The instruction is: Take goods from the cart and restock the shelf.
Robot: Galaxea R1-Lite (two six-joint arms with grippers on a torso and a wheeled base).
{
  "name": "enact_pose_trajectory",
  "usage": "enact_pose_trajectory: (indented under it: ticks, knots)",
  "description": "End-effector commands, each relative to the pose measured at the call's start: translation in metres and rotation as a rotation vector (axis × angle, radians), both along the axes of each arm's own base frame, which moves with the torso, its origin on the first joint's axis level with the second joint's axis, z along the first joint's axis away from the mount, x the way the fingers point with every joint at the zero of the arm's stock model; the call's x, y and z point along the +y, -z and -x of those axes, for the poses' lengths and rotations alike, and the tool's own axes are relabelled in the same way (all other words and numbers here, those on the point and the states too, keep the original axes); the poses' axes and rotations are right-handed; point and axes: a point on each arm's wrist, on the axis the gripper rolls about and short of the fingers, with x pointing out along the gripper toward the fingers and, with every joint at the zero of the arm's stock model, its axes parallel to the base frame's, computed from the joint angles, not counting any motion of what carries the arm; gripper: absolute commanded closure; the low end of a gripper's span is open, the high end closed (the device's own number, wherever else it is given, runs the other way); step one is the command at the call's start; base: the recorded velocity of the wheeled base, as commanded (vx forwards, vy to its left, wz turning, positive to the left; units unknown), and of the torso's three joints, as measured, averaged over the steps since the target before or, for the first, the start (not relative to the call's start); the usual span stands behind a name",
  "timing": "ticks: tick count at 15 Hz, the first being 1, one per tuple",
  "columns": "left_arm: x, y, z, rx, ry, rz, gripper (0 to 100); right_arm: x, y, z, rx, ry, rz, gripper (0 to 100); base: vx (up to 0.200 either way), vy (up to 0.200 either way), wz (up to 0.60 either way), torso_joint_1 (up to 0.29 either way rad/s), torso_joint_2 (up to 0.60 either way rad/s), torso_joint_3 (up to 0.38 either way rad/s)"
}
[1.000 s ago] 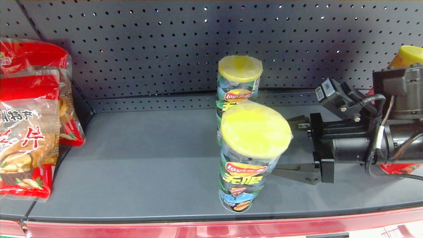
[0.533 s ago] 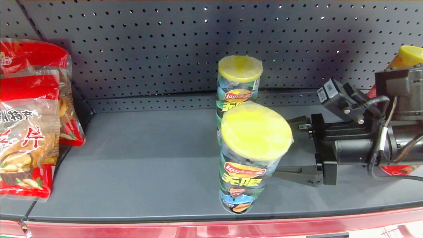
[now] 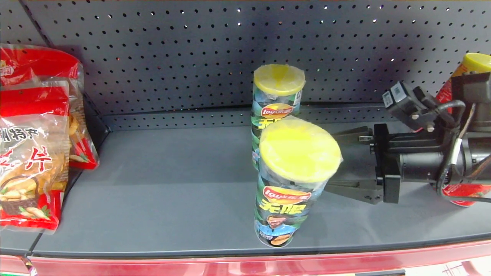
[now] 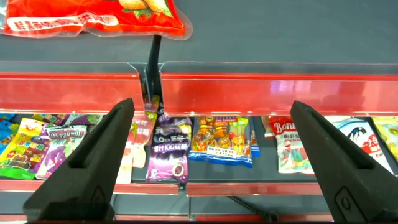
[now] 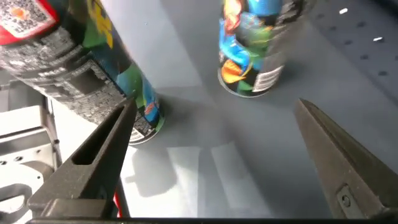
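I take the front can (image 3: 295,180) as my mark: it stands upright on the shelf (image 3: 172,191) close to the red front lip, with the back can (image 3: 278,96) directly behind it across a gap of bare shelf. The right gripper (image 3: 347,163) sits just to the right of the front can, jaws spread wide and gripping nothing. In the right wrist view, the right gripper (image 5: 214,106) frames bare shelf, and the front can (image 5: 74,62) is off towards one finger rather than between them. So I judge the placing step done for this can and the release made. What remains is getting the arm clear. The near finger lies close to the can's lower side, so I would draw the arm straight away to the right, keeping level, since a sideways nudge could topple a tall can. The red can (image 3: 470,69), far right of the front can, stands by the wrist and needs care too. The left gripper (image 4: 211,109) hangs below the front can's level, open wide and empty, and looks ready for the next item from the cart.
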Motion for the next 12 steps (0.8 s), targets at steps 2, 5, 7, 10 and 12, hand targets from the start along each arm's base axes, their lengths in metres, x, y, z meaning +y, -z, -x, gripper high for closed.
enact_pose_trajectory:
  ticks: [2, 5, 7, 10, 12]
  knots:
    - [0.000, 0.000, 0.000, 0.001, 0.000, 0.000, 0, -0.013, -0.030, 0.020, -0.102, 0.021, -0.056, 0, 0.000, 0.000, 0.00, 0.000, 0.00, 0.000]
    - [0.000, 0.000, 0.000, 0.001, 0.000, 0.000, 0, -0.031, -0.050, 0.055, -0.067, 0.134, -0.074, 0, 0.000, 0.000, 0.00, 0.000, 0.00, 0.000]
    - [0.000, 0.000, 0.000, 0.001, 0.000, 0.000, 0, -0.040, -0.059, 0.076, -0.066, 0.218, -0.082, 0, 0.000, 0.000, 0.00, 0.000, 0.00, 0.000]
    - [0.000, 0.000, 0.000, 0.001, 0.000, 0.000, 0, -0.043, -0.072, 0.100, -0.099, 0.284, -0.142, 0, 0.000, 0.000, 0.00, 0.000, 0.00, 0.000]
    - [0.000, 0.000, 0.000, 0.001, 0.000, 0.000, 0, -0.058, -0.077, 0.127, -0.095, 0.364, -0.170, 0, 0.000, 0.000, 0.00, 0.000, 0.00, 0.000]
